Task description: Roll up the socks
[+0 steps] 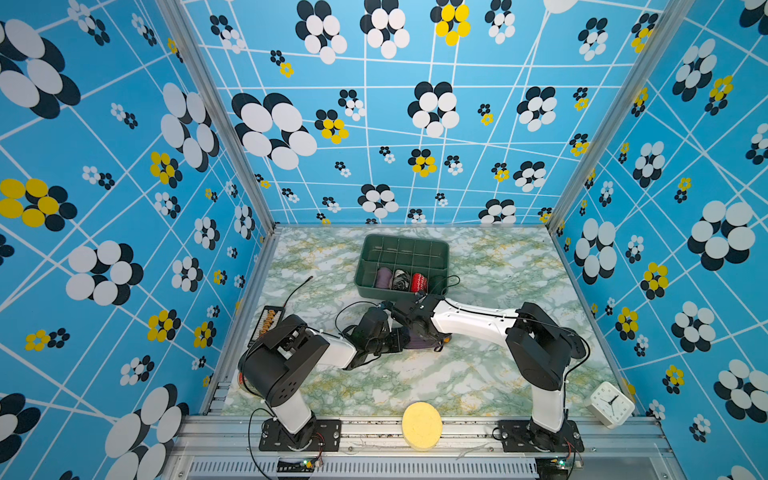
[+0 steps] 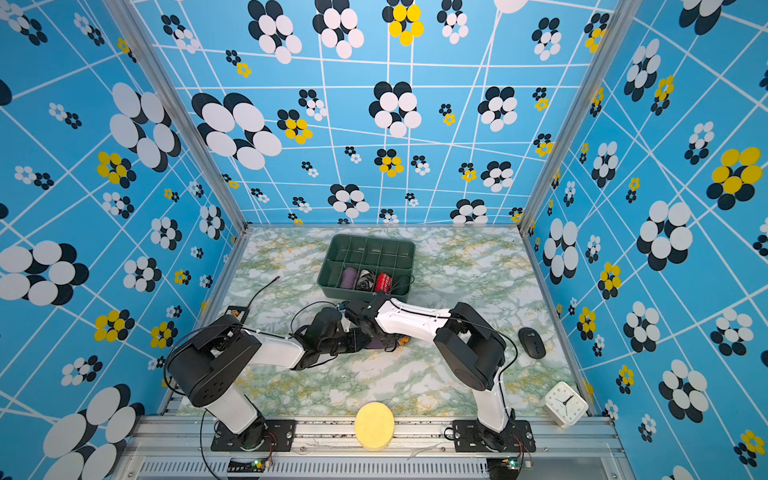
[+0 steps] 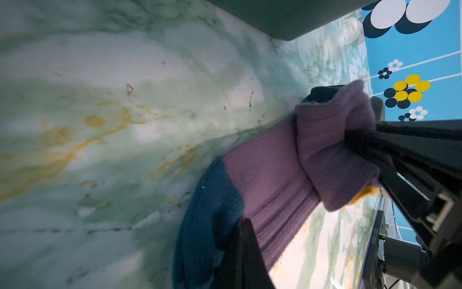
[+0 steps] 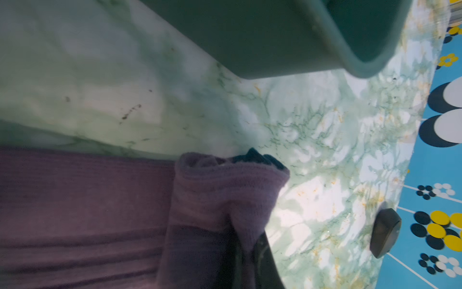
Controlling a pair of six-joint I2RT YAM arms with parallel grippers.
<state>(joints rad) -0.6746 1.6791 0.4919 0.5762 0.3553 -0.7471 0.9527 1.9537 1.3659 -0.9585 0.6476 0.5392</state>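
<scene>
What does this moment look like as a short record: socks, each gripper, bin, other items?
socks: purple, on the marble table, one end rolled up, the rest lying flat
left gripper: shut on the socks, at the flat part near the dark blue patch
right gripper: shut on the socks, pinching the rolled end
green bin: behind the grippers; purple roll, black-and-white roll, red roll in its front row
other items: yellow disc, white clock, black mouse

Worktop (image 2: 457, 257): marbled green.
Bin (image 2: 353, 294): green, divided; three rolled bundles (image 2: 365, 279) held.
Socks (image 2: 378, 344): purple, laid before bin, partly hidden.
</scene>
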